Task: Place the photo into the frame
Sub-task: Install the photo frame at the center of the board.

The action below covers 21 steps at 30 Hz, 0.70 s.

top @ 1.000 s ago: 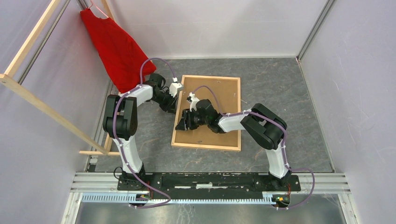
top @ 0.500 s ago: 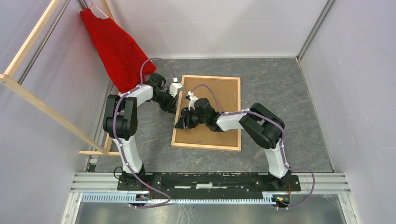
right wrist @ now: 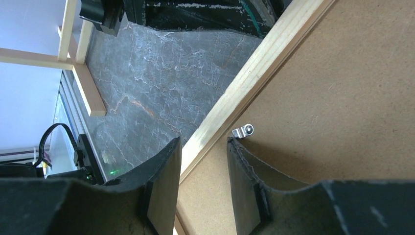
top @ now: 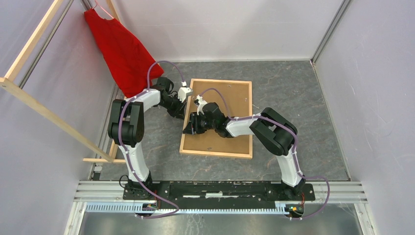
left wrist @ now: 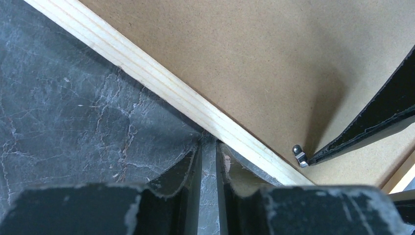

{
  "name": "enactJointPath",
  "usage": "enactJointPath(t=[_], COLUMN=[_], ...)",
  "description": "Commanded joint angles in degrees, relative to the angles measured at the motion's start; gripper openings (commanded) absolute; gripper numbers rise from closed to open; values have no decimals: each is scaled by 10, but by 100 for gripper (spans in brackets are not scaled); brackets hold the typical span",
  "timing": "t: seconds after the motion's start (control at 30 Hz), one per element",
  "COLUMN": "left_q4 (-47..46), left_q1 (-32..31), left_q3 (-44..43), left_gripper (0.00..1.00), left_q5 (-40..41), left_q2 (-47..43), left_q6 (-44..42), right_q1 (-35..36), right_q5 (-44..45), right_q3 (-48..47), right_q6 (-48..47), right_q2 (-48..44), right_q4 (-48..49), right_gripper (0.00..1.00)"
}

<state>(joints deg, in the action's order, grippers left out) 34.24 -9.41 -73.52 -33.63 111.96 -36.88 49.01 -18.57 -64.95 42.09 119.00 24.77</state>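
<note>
frame (top: 216,154) with left rail partly covered, backing board (left wrist: 254,58) cropped in wrist views, rack bars (top: 29,44) cut off top-left

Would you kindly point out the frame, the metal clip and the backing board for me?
the frame (right wrist: 254,73): right wrist view, on its light-wood rail.
the metal clip (right wrist: 243,130): right wrist view, on the middle of the small tab.
the backing board (right wrist: 333,98): right wrist view, on its bare brown face.

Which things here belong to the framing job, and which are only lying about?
Job: frame, brown backing board, metal clip, left claw, right claw; the photo is not visible.
Lying about: red garment, wooden rack.
</note>
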Motion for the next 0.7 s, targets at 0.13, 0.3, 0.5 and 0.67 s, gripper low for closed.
enactJointPath(t=[0.13,0.3,0.5,0.67], left_q4=[7,7,7,7], left_q1=[-18,-18,-20,-21], left_q3=[18,18,21,24], left_gripper=[24,23,23,22], left_q5=[-39,-41,-44,-45], left_q2=[-12,-12,-13,-13], left_q6=[-25,-27,-30,-32], right_q1=[-4,-6,-7,-8], right_q5=[40,57,66,73], right_q3=[-15,-14,-18,-19], right_q6=[-6,-7,-4,-1], right_q2=[25,26,35,41], right_q4=[-13,-16,-12,-6], right_gripper=[44,43,43,43])
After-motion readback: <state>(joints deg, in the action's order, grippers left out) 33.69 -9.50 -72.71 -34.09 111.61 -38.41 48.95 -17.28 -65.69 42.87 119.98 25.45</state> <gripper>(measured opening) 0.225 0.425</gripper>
